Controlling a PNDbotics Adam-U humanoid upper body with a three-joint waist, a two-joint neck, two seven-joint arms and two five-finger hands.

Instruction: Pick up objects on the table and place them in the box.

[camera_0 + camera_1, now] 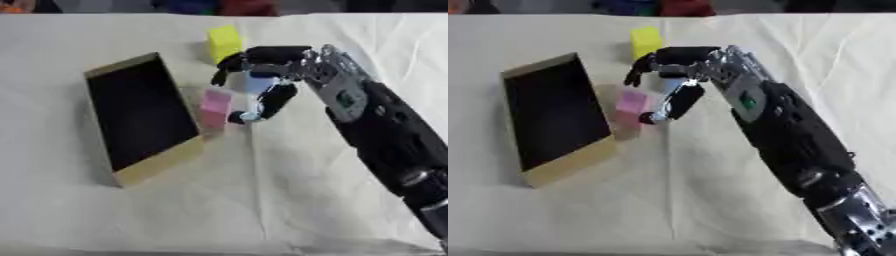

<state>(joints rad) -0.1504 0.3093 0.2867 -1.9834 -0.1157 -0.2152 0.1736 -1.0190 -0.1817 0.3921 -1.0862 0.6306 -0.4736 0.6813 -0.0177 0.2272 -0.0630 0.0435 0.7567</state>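
Observation:
A box (154,163) with a pale wooden rim and a dark inside lies on the white cloth at the left. A pink block (213,107) stands against the box's right side. Behind it, near the far edge, stands a yellow block (223,42). My right hand (289,67) comes in from the right and hovers just right of the pink block, fingers curled over the top and thumb below. A pale blue block (260,83) sits on the table beyond the hand, seen through the gap between the fingers and thumb. The thumb tip is close to the pink block; I cannot tell whether it touches. My left hand shows in no view.
The white cloth (262,200) covers the whole table, with a crease running down the middle toward the front. Dark and coloured shapes line the far edge beyond the table. My right forearm (798,145) crosses the right side of the table.

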